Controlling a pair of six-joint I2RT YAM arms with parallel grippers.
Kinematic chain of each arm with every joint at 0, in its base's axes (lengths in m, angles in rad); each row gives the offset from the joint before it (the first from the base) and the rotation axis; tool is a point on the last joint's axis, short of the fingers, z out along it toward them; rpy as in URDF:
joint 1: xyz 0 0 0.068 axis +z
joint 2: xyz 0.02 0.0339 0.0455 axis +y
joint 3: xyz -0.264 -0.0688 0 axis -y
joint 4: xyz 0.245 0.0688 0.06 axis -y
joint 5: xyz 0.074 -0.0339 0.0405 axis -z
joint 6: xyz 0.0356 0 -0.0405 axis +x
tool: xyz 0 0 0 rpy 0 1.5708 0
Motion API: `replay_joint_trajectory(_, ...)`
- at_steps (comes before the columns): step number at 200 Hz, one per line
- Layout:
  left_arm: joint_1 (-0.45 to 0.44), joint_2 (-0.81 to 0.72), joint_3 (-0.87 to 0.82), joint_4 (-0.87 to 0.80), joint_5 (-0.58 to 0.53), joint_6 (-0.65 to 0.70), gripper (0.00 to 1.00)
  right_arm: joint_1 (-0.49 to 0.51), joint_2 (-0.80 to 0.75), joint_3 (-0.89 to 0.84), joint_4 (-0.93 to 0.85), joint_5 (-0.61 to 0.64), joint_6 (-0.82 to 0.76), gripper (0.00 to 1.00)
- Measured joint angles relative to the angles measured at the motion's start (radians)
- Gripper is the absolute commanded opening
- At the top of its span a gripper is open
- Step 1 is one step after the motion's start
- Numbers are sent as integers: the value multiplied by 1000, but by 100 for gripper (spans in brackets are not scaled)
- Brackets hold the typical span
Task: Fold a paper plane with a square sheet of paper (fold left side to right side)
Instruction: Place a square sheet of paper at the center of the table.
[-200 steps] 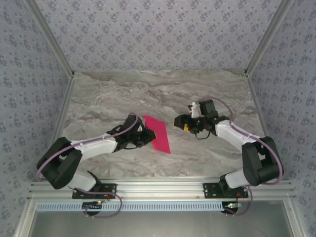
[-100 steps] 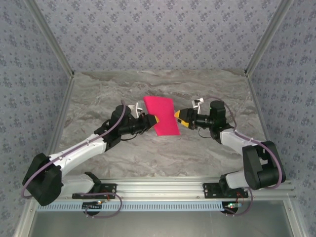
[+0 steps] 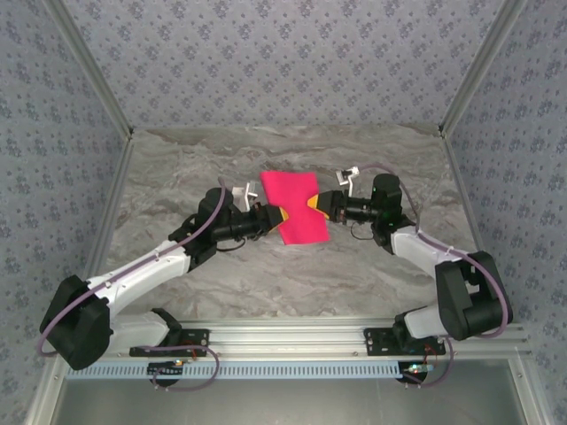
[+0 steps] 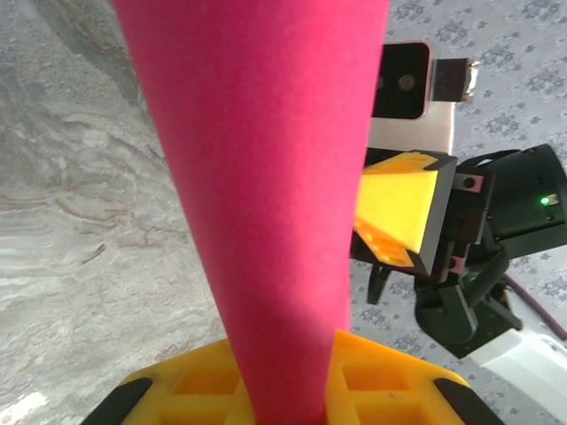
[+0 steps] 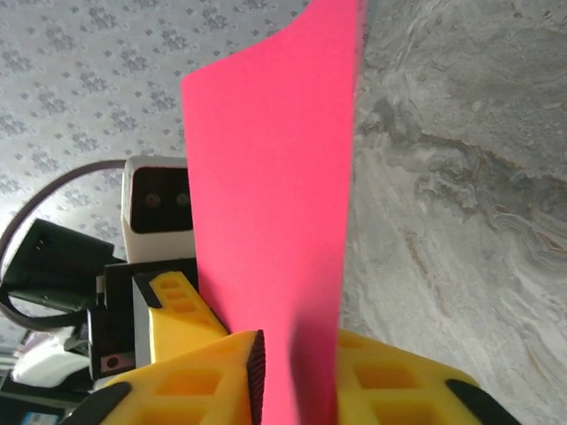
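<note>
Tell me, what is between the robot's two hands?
The pink paper. In the top view it spans the gap, with the left hand pinching one side and the right hand closing on the other.

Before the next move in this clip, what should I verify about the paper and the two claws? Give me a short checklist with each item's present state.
1. Left claw shut on the left edge of the pink paper: ok.
2. Right claw shut on the right edge: not yet; the right wrist view shows the sheet between fingers still apart.
3. Paper lifted off the table: ok, it seems to hang between the claws.
4. Sheet held taut: not ok, it curves a little.
5. Left-over-right fold already made: cannot tell.
</note>
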Motion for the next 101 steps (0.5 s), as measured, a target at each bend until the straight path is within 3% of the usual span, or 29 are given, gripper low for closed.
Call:
replay_joint_trajectory(21, 2, -15, 1, -42, -1, 17, 33, -1, -25, 7, -65, 2, -38, 1)
replay_joint_trajectory(54, 20, -42, 19, -121, -9, 75, 69, -6, -86, 80, -278, 6, -164, 0)
replay_joint_trajectory(84, 117, -151, 23, -227, -19, 161, 86, -6, -166, 270, -624, 19, -422, 0)
replay_joint_trajectory(101, 202, -244, 23, -246, -16, 196, 90, 3, -190, 449, -861, 25, -604, 0)
